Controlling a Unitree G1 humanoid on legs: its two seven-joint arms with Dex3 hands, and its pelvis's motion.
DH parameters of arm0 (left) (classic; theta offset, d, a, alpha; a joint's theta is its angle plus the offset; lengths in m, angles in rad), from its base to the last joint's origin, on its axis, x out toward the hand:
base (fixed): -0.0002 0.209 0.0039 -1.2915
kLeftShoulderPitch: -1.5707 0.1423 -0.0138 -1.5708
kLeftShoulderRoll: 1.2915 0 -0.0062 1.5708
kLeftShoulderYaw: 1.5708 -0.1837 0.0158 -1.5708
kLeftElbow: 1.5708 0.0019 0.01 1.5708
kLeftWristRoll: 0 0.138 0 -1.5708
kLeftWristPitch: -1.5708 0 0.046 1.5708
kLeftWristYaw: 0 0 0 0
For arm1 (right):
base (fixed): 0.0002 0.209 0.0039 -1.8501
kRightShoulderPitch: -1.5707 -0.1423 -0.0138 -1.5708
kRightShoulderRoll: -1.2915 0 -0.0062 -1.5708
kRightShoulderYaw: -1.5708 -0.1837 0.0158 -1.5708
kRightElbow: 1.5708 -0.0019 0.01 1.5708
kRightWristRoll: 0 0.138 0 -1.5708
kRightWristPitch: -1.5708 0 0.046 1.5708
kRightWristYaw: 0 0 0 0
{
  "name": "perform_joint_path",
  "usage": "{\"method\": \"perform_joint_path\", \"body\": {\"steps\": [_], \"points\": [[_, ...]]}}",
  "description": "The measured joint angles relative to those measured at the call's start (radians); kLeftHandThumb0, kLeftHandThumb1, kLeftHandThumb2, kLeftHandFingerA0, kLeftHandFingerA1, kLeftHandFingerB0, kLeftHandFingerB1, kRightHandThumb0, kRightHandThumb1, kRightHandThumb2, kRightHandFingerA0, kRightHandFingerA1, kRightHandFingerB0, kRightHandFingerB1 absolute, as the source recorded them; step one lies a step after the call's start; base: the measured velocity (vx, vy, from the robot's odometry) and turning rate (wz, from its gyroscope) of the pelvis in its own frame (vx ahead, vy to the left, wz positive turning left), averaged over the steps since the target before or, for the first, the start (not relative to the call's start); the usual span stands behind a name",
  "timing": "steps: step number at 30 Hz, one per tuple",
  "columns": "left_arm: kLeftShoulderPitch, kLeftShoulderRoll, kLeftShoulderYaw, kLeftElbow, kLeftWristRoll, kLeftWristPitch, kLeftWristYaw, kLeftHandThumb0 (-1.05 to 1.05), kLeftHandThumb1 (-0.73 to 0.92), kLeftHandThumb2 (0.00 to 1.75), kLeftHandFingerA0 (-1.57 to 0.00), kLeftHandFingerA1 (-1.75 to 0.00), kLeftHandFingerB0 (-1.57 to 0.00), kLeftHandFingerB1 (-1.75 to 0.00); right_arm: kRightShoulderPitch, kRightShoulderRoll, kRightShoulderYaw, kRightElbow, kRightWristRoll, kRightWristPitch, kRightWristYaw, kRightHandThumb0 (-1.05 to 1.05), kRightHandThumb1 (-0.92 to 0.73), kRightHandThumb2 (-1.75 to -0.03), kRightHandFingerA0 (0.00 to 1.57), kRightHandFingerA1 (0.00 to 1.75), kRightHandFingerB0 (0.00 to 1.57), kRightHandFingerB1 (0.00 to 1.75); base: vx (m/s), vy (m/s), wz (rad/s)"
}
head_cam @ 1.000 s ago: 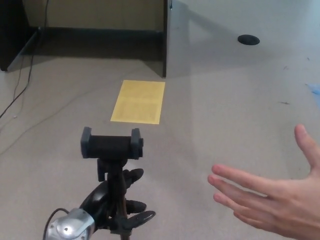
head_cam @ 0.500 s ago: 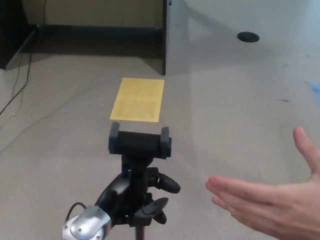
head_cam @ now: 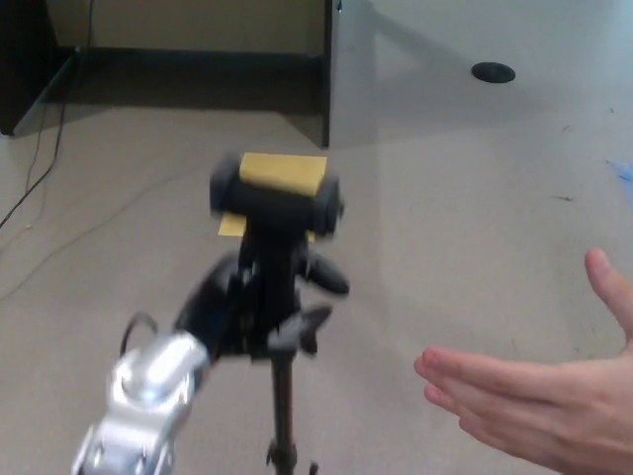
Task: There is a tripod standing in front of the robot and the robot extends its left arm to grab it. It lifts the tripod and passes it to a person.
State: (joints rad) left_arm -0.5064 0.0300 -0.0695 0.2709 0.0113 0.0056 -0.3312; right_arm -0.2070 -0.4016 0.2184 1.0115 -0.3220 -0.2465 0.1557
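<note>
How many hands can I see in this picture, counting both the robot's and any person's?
2. The robot's black left hand sits low and left of centre, shut around the tripod. A person's open hand reaches in from the lower right. The robot's right hand is out of view.

An office or lab room, by the look of it: plain grey carpet underfoot, a grey partition standing well beyond the left hand, cables trailing to its far left, a round floor outlet far off to its right (and a yellow sheet just past it).
</note>
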Motion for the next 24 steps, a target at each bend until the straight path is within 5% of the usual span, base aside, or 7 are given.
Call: {"method": "perform_joint_path", "body": {"steps": [1,2,4,5,24], "points": [[-0.025,0.001,0.001,-0.010,-0.001,0.007,-0.001,-0.04,0.80,0.79,-1.06,-1.37,-0.81,-1.15,0.000,0.000,0.000,0.000,0.000,0.001,0.000,-0.40,-0.70,-0.61,0.60,0.41,0.44,0.35,0.00,0.000,0.00],[-0.051,0.001,0.000,-0.019,-0.002,0.014,-0.003,-0.04,0.79,0.79,-1.07,-1.35,-0.81,-1.11,0.000,0.000,0.000,0.000,0.000,0.001,0.001,-0.46,-0.58,-0.84,0.53,0.54,0.39,0.48,0.00,0.000,0.00],[-0.097,-0.001,-0.006,-0.034,-0.002,0.027,-0.007,-0.03,0.79,0.79,-1.06,-1.34,-0.82,-1.09,0.000,0.000,0.000,0.000,0.000,0.003,0.001,-0.47,-0.59,-0.85,0.53,0.54,0.39,0.48,0.00,0.000,0.00],[-0.111,-0.002,-0.009,-0.040,-0.002,0.033,-0.007,-0.05,0.80,0.78,-1.04,-1.37,-0.80,-1.12,0.000,0.000,0.001,0.000,-0.001,0.003,0.001,-0.40,-0.71,-0.61,0.59,0.41,0.44,0.35,0.00,0.000,0.00],[-0.431,-0.126,-0.153,-0.274,-0.013,0.261,-0.026,-0.14,0.76,0.77,-1.01,-1.44,-0.77,-1.22,0.001,0.000,0.007,0.001,-0.006,0.006,0.007,-0.41,-0.71,-0.61,0.65,0.44,0.44,0.36,0.00,0.000,0.00]]}}
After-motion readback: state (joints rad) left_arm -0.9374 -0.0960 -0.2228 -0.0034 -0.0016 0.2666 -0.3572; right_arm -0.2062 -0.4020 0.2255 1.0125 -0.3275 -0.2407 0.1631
